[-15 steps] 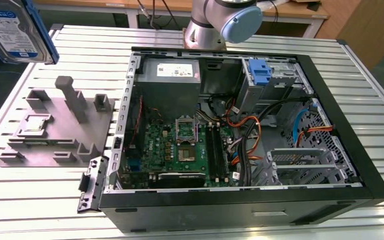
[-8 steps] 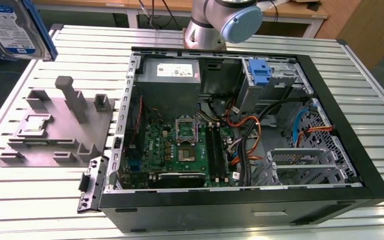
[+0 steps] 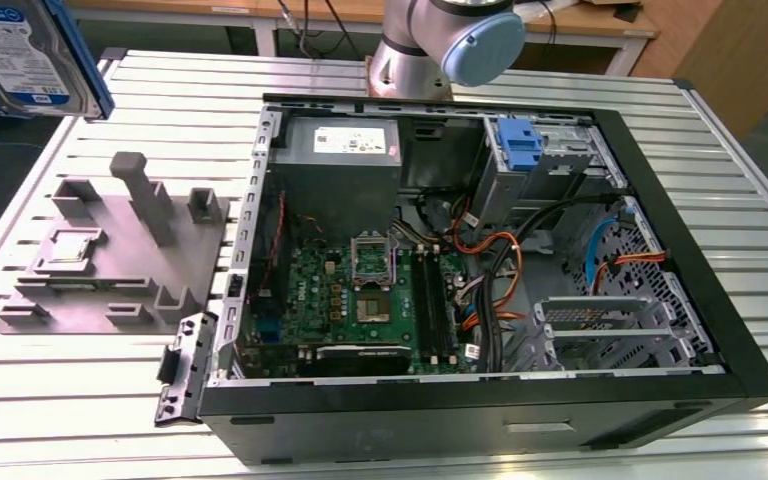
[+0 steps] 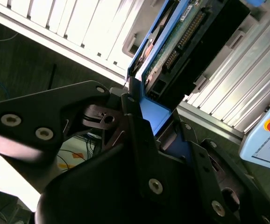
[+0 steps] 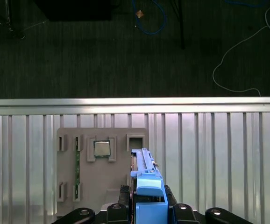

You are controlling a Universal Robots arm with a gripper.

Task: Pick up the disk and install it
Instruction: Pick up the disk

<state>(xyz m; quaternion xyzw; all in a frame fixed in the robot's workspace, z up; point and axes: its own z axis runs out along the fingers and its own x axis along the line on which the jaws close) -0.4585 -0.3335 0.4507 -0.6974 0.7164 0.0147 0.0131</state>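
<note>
The gripper [image 4: 153, 119] is pinched on the blue side rails of the disk [image 3: 17, 55]; the disk hangs clear of the slatted table [image 3: 91, 420], held on edge over the grey fixture [image 5: 79, 186] (a processor chip [image 5: 102, 149] sits in one pocket); the open computer case [image 3: 704, 300] lies well apart, toward the exterior view's right.

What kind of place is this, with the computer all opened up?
Likely a robotics lab or workshop for assembling computers. An open computer case sits on a ribbed metal table, a robot arm stands by it, and its gripper holds the disk.
</note>
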